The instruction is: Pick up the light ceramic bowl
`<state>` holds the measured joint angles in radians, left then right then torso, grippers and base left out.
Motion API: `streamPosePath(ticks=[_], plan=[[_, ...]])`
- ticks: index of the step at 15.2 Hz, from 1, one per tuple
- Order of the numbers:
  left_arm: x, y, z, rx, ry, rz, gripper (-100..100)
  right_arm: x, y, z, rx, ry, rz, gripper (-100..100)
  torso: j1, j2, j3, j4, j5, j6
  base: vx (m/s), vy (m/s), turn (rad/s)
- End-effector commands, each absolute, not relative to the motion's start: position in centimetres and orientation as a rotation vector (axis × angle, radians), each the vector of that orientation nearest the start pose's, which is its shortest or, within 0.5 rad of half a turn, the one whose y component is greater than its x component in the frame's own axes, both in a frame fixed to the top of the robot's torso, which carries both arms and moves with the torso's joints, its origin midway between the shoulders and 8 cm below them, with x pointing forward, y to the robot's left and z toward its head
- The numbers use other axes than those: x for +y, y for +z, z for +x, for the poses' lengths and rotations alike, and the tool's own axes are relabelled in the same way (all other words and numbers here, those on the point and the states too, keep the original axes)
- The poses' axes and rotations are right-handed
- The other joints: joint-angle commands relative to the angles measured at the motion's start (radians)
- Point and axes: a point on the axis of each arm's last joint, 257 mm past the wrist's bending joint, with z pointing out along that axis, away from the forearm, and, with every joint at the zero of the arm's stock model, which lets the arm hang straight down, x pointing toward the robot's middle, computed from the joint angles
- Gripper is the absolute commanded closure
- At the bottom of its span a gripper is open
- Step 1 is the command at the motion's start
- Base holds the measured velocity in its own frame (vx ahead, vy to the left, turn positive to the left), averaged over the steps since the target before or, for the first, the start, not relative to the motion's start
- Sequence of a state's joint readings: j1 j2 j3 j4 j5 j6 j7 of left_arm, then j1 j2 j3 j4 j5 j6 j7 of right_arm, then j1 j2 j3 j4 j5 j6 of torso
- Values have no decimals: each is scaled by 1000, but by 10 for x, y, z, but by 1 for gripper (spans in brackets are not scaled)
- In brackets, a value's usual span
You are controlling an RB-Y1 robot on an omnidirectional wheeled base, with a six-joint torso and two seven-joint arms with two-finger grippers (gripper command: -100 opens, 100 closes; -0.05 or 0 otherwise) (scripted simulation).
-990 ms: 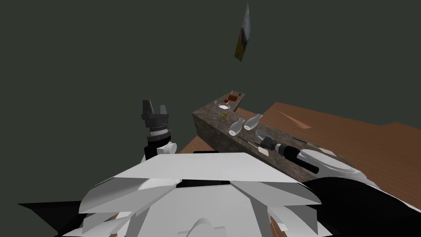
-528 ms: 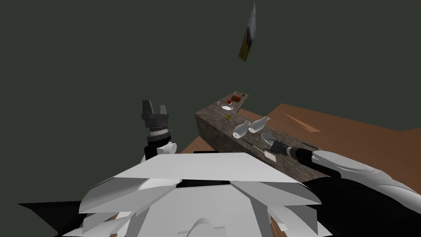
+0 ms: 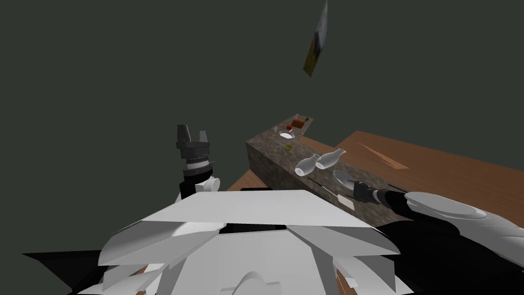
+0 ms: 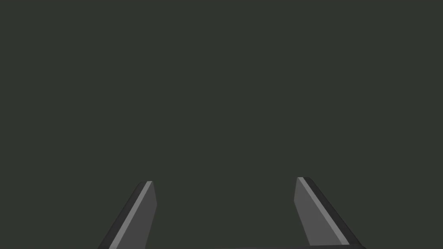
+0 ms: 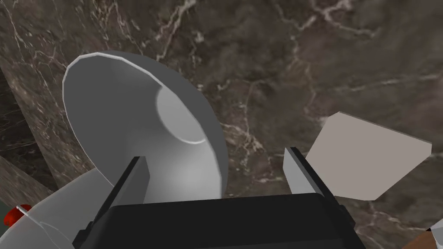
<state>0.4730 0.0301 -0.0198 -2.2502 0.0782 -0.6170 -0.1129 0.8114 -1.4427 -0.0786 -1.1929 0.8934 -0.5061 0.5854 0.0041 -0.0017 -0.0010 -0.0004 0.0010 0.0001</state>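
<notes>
Right tool [image 5: 216, 155] spread wide — bowl [image 5: 130, 112] rim between its fingers, marble counter [image 5: 303, 65] beneath

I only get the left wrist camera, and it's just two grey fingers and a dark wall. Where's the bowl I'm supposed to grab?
Observer: The white bowl sits on a dark marble counter, right in front of the right tool.
Operator: Is that tool ready to grab it?
Observer: It is open, and the bowl's rim lies between its fingers, with one finger over the inside and one outside.
Operator: Is anything in the way?
Observer: A pale flat square lies on the counter beside the outer finger, apart from the bowl.
</notes>
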Motion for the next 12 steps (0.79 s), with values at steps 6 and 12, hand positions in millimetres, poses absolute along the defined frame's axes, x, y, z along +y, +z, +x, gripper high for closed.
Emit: streamPosePath(ticks=[6, 12], plan=[[276, 41, 331, 534, -1296, -563, 0, -715, -318, 159, 2425, -600, -1369, 100, -5, 1, 1, 0, -2, 0, 20, -28, 67], [276, 41, 331, 534, -1296, -563, 0, -718, -308, 166, 2415, -604, -1381, 100, -1, 4, 2, 0, 0, 1, -13, 16, -61]])
